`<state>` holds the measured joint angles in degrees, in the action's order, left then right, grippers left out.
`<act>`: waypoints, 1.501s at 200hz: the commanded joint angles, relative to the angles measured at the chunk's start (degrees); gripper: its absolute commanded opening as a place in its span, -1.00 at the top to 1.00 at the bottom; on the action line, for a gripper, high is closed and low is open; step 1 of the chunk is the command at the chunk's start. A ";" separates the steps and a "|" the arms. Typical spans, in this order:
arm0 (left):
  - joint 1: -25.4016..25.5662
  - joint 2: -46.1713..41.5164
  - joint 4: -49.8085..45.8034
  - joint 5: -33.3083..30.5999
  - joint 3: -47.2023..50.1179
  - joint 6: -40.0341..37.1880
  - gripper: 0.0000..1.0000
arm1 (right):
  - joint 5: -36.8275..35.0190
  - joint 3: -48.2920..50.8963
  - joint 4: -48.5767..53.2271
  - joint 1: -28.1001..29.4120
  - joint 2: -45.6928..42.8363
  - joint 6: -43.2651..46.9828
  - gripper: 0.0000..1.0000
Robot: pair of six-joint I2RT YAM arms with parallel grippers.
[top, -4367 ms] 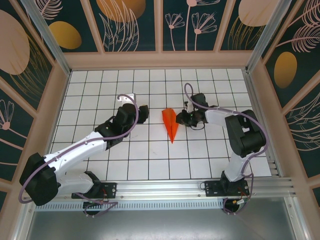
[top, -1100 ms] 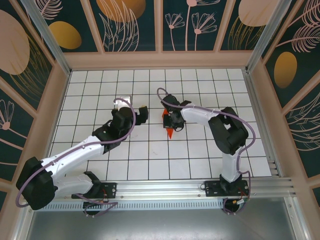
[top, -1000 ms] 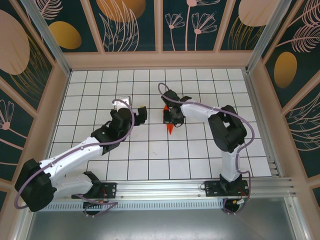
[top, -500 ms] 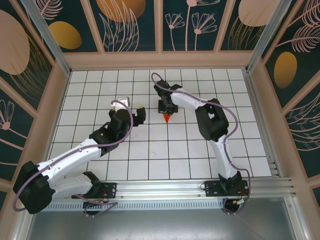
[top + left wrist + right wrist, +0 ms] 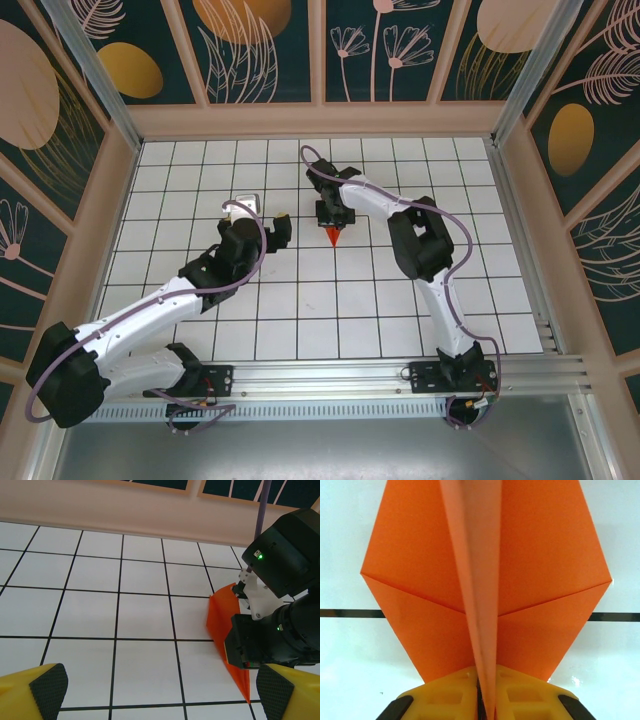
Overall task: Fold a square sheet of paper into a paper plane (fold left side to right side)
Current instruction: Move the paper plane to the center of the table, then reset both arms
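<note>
**Paper plane held by the right arm, with the left arm standing by.** The paper plane [image 5: 331, 236] sits over the far half of the white gridded table [image 5: 300, 310], near its middle from left to right. From above, its long axis runs from far to near, roughly along the grid lines. The sharp orange tip points toward the arm bases and shows just below the right gripper [image 5: 331, 214], which covers the rest of the plane.

In the right wrist view the two wings spread flat to either side of a raised centre ridge. This ridge runs straight away from the yellow fingers [image 5: 445, 695], which are closed on the ridge and pinch it between them. One black grid line crosses behind the wings.

In the left wrist view one wing stands up on edge beside the right arm's black housing, and the tip slopes down to the lower right. Whether the tip touches the table cannot be told.

The left gripper [image 5: 160, 690] is spread wide and holds nothing, with its black pads [image 5: 47, 686] far apart. It sits to the plane's left, apart from the plane and facing the far side of the table.
</note>
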<state>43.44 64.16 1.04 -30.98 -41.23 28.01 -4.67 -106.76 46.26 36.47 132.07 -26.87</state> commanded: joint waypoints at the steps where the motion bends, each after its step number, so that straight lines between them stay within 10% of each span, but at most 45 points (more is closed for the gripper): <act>1: -0.20 -0.18 -0.23 -1.45 0.17 -1.12 -0.97 | -0.03 -1.51 3.00 0.15 0.77 1.10 0.70; 149: -0.28 -0.29 -0.19 -2.31 -1.48 0.75 -0.97 | -5.86 -1.27 8.93 2.91 -15.89 1.15 -0.01; 186: -7.75 -1.13 -0.16 3.56 -2.44 3.29 -0.97 | -9.79 8.05 1.63 1.42 -29.14 3.92 -0.18; 246: -27.92 -6.55 2.51 7.82 1.26 3.51 -0.97 | -12.86 42.50 -23.47 -15.08 -58.81 9.43 -0.67; 262: -29.77 -7.20 4.82 4.13 3.11 1.42 -0.97 | -14.12 51.76 -30.38 -20.45 -65.08 11.62 -0.97; 300: -30.56 -7.12 17.90 -7.36 12.29 -5.97 -0.97 | -9.56 70.56 -47.16 -33.63 -70.99 16.66 -0.98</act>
<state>13.45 57.04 8.73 -29.98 -34.63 27.75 -16.47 -45.52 14.94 8.21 62.83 -15.25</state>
